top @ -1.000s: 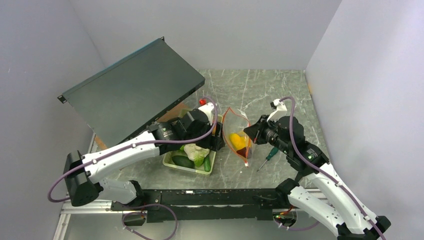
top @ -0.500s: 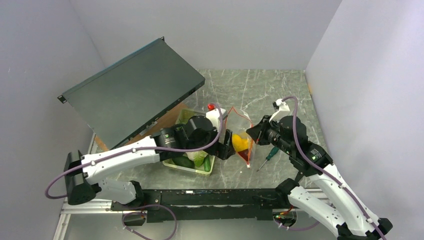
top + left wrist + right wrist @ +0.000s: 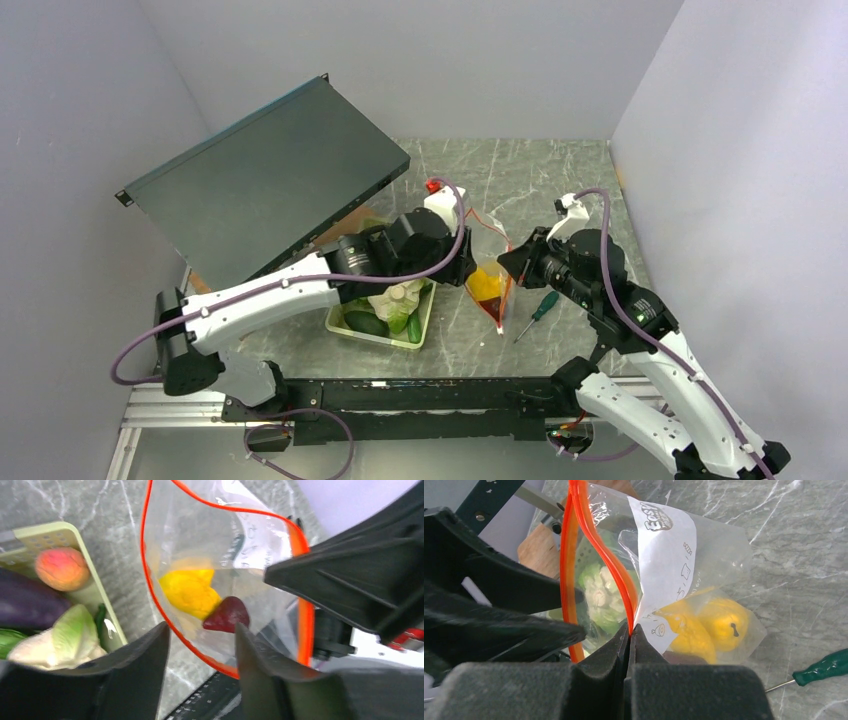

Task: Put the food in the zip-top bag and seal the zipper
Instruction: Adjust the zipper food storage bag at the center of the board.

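The clear zip-top bag (image 3: 490, 288) hangs upright with its mouth open. Its orange-red zipper (image 3: 150, 587) rings the opening. Yellow food (image 3: 189, 592) and a dark red piece (image 3: 227, 615) lie inside, and the yellow pieces also show in the right wrist view (image 3: 704, 627). My right gripper (image 3: 629, 627) is shut on the zipper strip (image 3: 624, 580) beside the white label (image 3: 669, 555). My left gripper (image 3: 200, 647) is open and empty, and its fingers (image 3: 135, 670) straddle the near rim of the bag. In the top view the left gripper (image 3: 466, 272) faces the right gripper (image 3: 508, 266) across the bag.
A pale green tray (image 3: 345, 325) left of the bag holds a peach (image 3: 61, 568), a purple eggplant (image 3: 25, 605), a green-white cabbage (image 3: 65, 640) and other green pieces. A green-handled screwdriver (image 3: 535, 312) lies right of the bag. A dark tilted panel (image 3: 260, 180) stands at back left.
My left gripper has moved slightly right and up beside the bag's mouth. My right gripper has kept its hold and shifted slightly right, and the bag hangs narrower.
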Controlling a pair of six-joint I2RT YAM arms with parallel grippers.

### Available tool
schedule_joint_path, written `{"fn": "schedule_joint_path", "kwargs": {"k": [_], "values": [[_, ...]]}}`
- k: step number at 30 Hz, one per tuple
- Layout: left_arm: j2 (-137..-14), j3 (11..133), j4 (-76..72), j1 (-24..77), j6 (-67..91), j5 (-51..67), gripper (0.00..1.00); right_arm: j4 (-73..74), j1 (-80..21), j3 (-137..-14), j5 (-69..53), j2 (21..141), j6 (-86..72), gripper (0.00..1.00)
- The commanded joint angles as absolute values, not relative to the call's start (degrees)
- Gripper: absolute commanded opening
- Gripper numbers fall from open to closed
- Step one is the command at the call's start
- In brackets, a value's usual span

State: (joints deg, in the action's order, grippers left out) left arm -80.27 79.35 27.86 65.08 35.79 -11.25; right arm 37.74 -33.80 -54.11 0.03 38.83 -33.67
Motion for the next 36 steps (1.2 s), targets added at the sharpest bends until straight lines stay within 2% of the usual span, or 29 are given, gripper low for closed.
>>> {"fn": "schedule_joint_path", "kwargs": {"k": [1, 2, 5, 6, 9, 12, 14, 17, 19, 24, 34, 35, 36], "values": [[-83.0, 84.6, 30.9, 65.1, 33.3, -13.9, 0.46, 39.1, -34.0, -58.2, 0.8, 37.7, -33.7, 0.00], [-83.3, 85.3, 31.2, 65.0, 32.7, -13.4, 0.38, 39.5, -33.9, -58.5, 1.1, 37.7, -33.3, 0.00], [-83.4, 86.6, 30.6, 65.1, 32.3, -8.2, 0.04, 40.8, -34.0, -59.5, 2.8, 38.4, -31.7, 0.00], [-83.0, 86.6, 28.9, 65.0, 32.9, -5.0, 0.00, 42.3, -34.0, -60.3, 4.6, 39.6, -30.8, 0.00], [-81.8, 85.3, 21.1, 65.1, 37.2, 6.7, 0.00, 49.6, -34.0, -63.8, 13.4, 44.9, -26.5, 0.00], [-81.7, 85.8, 16.8, 65.3, 41.4, 11.9, 0.00, 54.3, -34.7, -66.9, 20.0, 48.9, -23.9, 0.00], [-81.9, 86.6, 18.1, 65.3, 42.6, 9.9, 0.00, 54.5, -36.6, -67.2, 23.6, 49.5, -22.6, 0.00], [-82.5, 85.0, 21.8, 64.8, 43.9, 1.0, 0.00, 55.2, -39.6, -66.7, 29.2, 50.9, -22.2, 0.00], [-83.7, 81.9, 22.4, 62.7, 45.7, 0.2, 0.00, 54.1, -39.8, -64.8, 29.5, 52.0, -21.3, 0.00], [-86.6, 74.9, 16.9, 57.5, 48.6, 10.7, 0.00, 50.7, -39.9, -61.4, 29.8, 51.5, -20.8, 0.00], [-79.2, 74.1, 13.8, 57.7, 46.1, 9.2, 0.00, 46.5, -39.8, -63.2, 28.0, 47.0, -18.1, 0.00], [-79.0, 74.0, 14.0, 57.6, 45.8, 8.9, 0.00, 46.2, -39.8, -63.4, 27.8, 46.8, -18.1, 0.00], [-79.0, 73.8, 14.3, 57.6, 45.6, 8.5, 0.07, 46.0, -39.8, -63.5, 27.7, 46.7, -18.1, 0.00]]}}
